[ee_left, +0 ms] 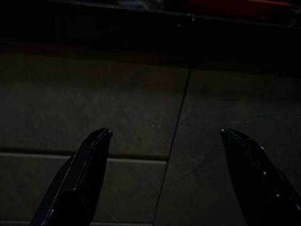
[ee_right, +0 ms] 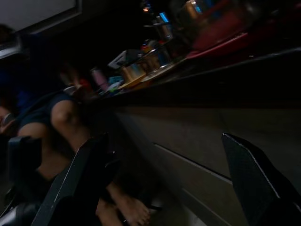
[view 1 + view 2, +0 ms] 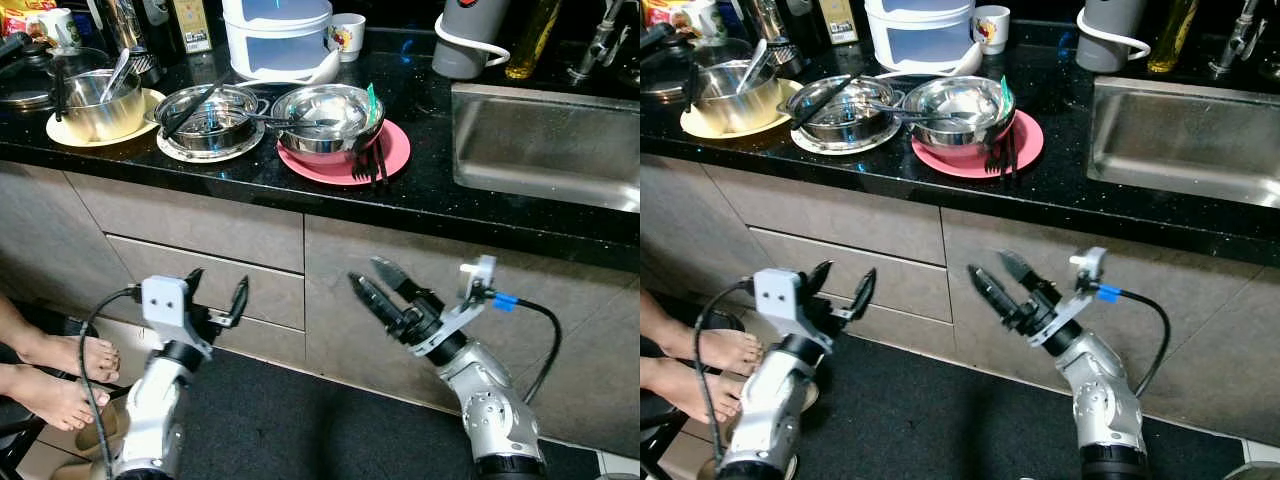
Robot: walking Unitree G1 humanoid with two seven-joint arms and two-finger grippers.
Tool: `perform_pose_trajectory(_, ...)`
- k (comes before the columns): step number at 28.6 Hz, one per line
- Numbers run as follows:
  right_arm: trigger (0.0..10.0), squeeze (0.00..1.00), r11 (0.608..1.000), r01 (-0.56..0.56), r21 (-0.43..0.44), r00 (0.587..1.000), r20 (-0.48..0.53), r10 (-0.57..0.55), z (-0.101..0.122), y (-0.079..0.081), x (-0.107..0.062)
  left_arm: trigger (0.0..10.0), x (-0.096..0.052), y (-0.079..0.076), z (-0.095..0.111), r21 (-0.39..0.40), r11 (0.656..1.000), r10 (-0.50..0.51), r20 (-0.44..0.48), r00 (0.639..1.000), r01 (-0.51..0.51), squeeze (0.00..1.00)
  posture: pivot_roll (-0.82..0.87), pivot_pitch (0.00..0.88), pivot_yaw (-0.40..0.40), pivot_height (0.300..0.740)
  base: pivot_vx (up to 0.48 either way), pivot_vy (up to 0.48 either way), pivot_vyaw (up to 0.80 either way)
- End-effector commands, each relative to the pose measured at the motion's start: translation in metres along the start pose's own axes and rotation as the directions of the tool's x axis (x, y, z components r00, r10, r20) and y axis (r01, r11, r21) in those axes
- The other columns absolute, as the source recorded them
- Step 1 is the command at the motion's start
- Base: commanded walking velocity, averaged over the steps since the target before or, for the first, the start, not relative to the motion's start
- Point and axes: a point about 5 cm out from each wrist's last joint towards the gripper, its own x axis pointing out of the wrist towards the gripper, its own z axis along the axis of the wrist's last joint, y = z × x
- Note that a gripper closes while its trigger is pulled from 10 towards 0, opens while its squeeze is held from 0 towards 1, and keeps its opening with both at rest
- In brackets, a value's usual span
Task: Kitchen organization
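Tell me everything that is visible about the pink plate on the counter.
The pink plate is round, flat and looks like plastic. It lies level on the black counter, near the front edge, to the left of the sink. A shiny steel bowl sits on it and covers most of it. Dark forks rest on its front rim. A steel dish stands just to its left.

You are facing worktop [image 3: 250, 175]: pot [image 3: 100, 105] sitting far left, two bowls [image 3: 210, 118] [image 3: 325, 115] lining up to its right, each on plate; sink [image 3: 545, 140] lying far right. Cabinet fronts [image 3: 200, 240] running below. Bare feet [image 3: 60, 375] resting on floor at your left.
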Motion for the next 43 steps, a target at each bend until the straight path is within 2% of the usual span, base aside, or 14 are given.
perform_pose_trajectory(1, 10.0, 0.0, 0.998, 0.053, -0.016, 0.999, 0.005, -0.053, 0.0, -0.002, -0.004, 10.0, -0.007, 0.008, -0.002, -0.052, 0.997, 0.063, -0.023, 0.998, -0.064, 0.0, 0.0, 0.079, 0.01, 0.74, 0.0, 0.0, 0.0)
perform_pose_trajectory(7, 10.0, 0.0, 0.995, 0.082, -0.05, 0.997, -0.012, -0.083, 0.002, -0.005, -0.006, 10.0, -0.02, 0.005, -0.007, -0.034, 0.999, 0.038, -0.081, 0.996, -0.041, 0.0, 0.0, 0.083, 0.009, 0.74, 0.0, 0.0, 0.0)
perform_pose_trajectory(13, 10.0, 0.0, 0.998, -0.02, -0.054, 1.0, -0.023, 0.018, 0.008, 0.004, 0.004, 10.0, -0.022, 0.001, -0.005, -0.019, 0.999, 0.041, -0.101, 0.994, -0.043, 0.0, 0.0, 0.086, 0.004, 0.74, 0.0, 0.0, 0.0)
perform_pose_trajectory(15, 10.0, 0.0, 0.992, -0.124, 0.019, 0.992, 0.034, 0.123, 0.02, 0.014, 0.01, 10.0, -0.021, 0.0, -0.002, -0.007, 0.999, 0.046, -0.102, 0.994, -0.047, 0.0, 0.01, 0.085, 0.001, 0.74, 0.0, 0.0, 0.0)
perform_pose_trajectory(19, 10.0, 0.0, 0.982, -0.184, 0.053, 0.981, 0.074, 0.18, 0.028, 0.019, 0.012, 10.0, -0.021, -0.001, -0.001, 0.002, 0.999, 0.052, -0.101, 0.993, -0.052, 0.0, 0.01, 0.085, 0.001, 0.74, 0.0, 0.0, 0.0)
perform_pose_trajectory(21, 10.0, 0.0, 0.968, -0.237, 0.08, 0.964, 0.146, 0.224, 0.041, 0.025, 0.016, 10.0, -0.021, -0.001, 0.0, 0.008, 0.999, 0.052, -0.103, 0.993, -0.051, 0.0, 0.01, 0.085, -0.001, 0.74, 0.0, 0.0, 0.0)
perform_pose_trajectory(23, 10.0, 0.0, 0.956, -0.28, 0.086, 0.939, 0.232, 0.254, 0.059, 0.031, 0.022, 10.0, -0.02, -0.001, 0.001, 0.007, 0.999, 0.051, -0.104, 0.993, -0.05, 0.0, 0.01, 0.084, 0.0, 0.74, 0.0, 0.0, 0.0)
perform_pose_trajectory(28, 10.0, 0.0, 0.932, -0.355, 0.067, 0.894, 0.316, 0.318, 0.084, 0.041, 0.029, 10.0, -0.019, -0.002, 0.0, -0.015, 0.999, 0.028, -0.116, 0.993, -0.03, 0.0, 0.01, 0.083, 0.0, 0.74, 0.0, 0.0, 0.0)
perform_pose_trajectory(31, 10.0, 0.0, 0.931, -0.362, 0.039, 0.894, 0.298, 0.335, 0.088, 0.045, 0.034, 10.0, -0.019, -0.002, 0.0, -0.029, 0.999, 0.026, -0.116, 0.993, -0.03, 0.0, 0.0, 0.08, 0.001, 0.74, 0.0, 0.0, 0.0)
perform_pose_trajectory(33, 10.0, 0.0, 0.945, -0.328, -0.002, 0.91, 0.267, 0.317, 0.089, 0.045, 0.042, 10.0, -0.018, -0.004, -0.001, -0.026, 1.0, 0.014, -0.117, 0.993, -0.018, 0.0, 0.0, 0.076, 0.001, 0.74, 0.339, 0.0, 0.0)
perform_pose_trajectory(35, 10.0, 0.0, 0.951, -0.308, -0.006, 0.912, 0.282, 0.297, 0.093, 0.045, 0.047, 10.0, -0.018, -0.005, -0.001, -0.028, 0.999, 0.011, -0.118, 0.993, -0.015, 0.0, 0.01, 0.07, 0.001, 0.74, 0.368, 0.0, 0.0)
perform_pose_trajectory(38, 10.0, 0.0, 0.951, -0.309, -0.003, 0.906, 0.302, 0.296, 0.098, 0.046, 0.05, 10.0, -0.019, -0.005, -0.002, -0.031, 0.999, 0.005, -0.12, 0.993, -0.009, 0.0, 0.01, 0.067, 0.004, 0.74, 0.388, 0.0, 0.0)
perform_pose_trajectory(43, 10.0, 0.0, 0.931, -0.364, -0.021, 0.883, 0.31, 0.352, 0.106, 0.059, 0.056, 10.0, -0.019, -0.007, -0.002, -0.037, 0.999, -0.01, -0.127, 0.992, 0.005, 0.0, 0.01, 0.064, 0.003, 0.74, 0.417, 0.0, 0.0)
